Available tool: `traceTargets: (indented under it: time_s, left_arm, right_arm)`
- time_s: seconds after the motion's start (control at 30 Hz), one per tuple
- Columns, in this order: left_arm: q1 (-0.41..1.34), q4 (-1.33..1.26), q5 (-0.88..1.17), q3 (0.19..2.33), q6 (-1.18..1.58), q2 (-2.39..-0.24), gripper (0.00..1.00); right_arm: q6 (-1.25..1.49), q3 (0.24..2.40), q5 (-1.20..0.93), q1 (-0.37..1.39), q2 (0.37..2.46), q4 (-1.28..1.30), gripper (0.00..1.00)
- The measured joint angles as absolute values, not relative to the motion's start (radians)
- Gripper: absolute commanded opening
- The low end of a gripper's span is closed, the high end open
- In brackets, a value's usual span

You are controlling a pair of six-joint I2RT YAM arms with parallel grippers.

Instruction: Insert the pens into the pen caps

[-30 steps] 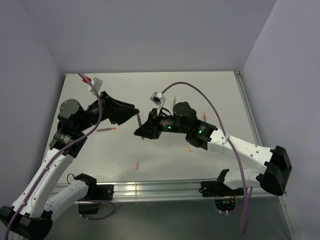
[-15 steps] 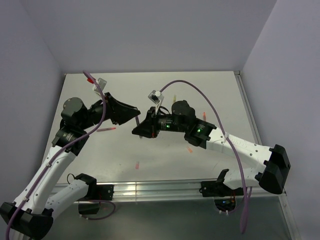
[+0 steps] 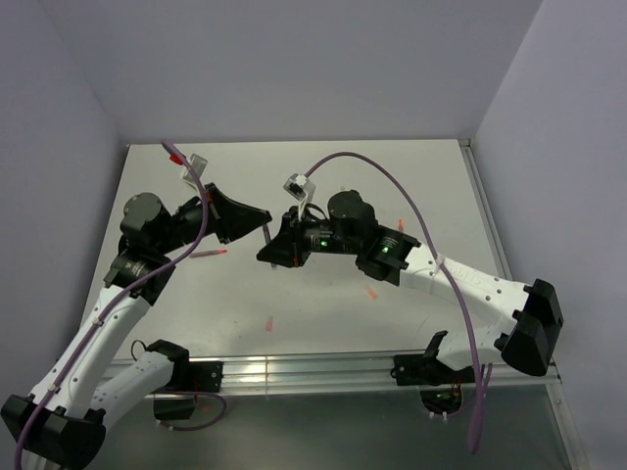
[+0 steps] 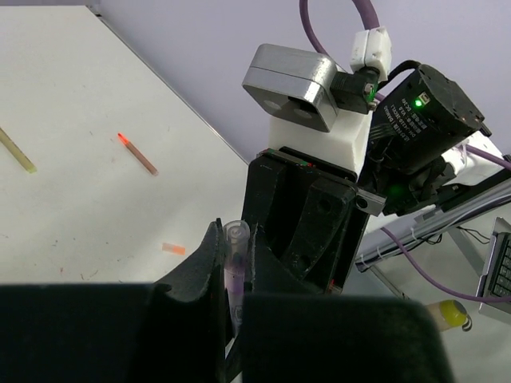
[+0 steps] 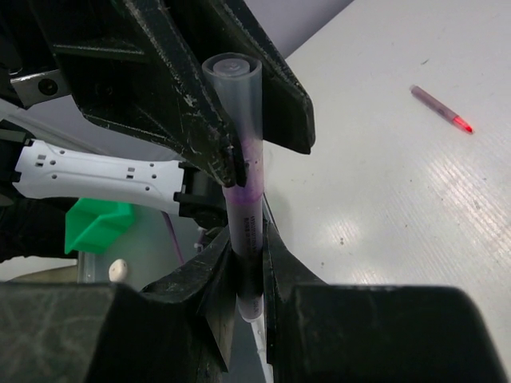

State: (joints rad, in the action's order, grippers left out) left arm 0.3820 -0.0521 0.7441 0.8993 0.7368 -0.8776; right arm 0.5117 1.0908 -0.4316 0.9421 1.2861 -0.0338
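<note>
Change from a second back: the left gripper (image 3: 266, 228) had its fingers apart and is now closed. The right arm has shifted a little toward upper left in the overhead view, bringing the two tools tip to tip at frame centre.

Surroundings, overhead view:
- The white table (image 3: 431, 186) carries loose pieces.
- A pink-red pen (image 3: 208, 254) lies left of centre, under the left arm.
- A pink cap (image 3: 269, 323) lies lower centre, near the base rail.
- An orange cap (image 3: 371, 292) sits right of centre.
- An orange-red pen (image 4: 137, 153) and a yellow pen (image 4: 16, 152) lie at the left of the left wrist view, well apart from the grippers.
- A purple cable (image 3: 392, 186) arches over the right arm. The arm's body hides part of the table behind it.

Hands:
- The right gripper (image 5: 246, 259) is clamped on the lower shaft of the purple pen (image 5: 246, 215) and holds it upright, off the table.
- The left gripper's black fingers pinch the pale purple cap (image 5: 235, 96) from both sides.
- The cap sits over the pen's upper end, in line with the shaft.
</note>
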Motion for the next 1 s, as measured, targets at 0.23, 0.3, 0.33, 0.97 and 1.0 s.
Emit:
traceTargets:
  time_s: [0.23, 0.3, 0.33, 0.97, 1.0]
  left_arm:
    - [0.385, -0.114, 0.701, 0.851, 0.735, -0.867, 0.00]
    - [0.403, -0.138, 0.664, 0.837, 0.735, -0.867, 0.00]
    - [0.417, -0.150, 0.643, 0.831, 0.734, -0.867, 0.00]
    - [0.521, -0.407, 0.414, 0.714, 0.778, -0.867, 0.00]
    - [0.523, -0.416, 0.412, 0.710, 0.781, -0.867, 0.00]
  right_arm:
    - [0.511, 1.158, -0.511, 0.896, 1.336, 0.041, 0.00]
    - [0.513, 1.179, -0.543, 0.876, 1.350, 0.068, 0.00]
    - [0.516, 1.189, -0.565, 0.864, 1.357, 0.080, 0.00]
    - [0.513, 1.314, -0.689, 0.774, 1.398, 0.245, 0.00]
    - [0.507, 1.324, -0.689, 0.774, 1.398, 0.263, 0.00]
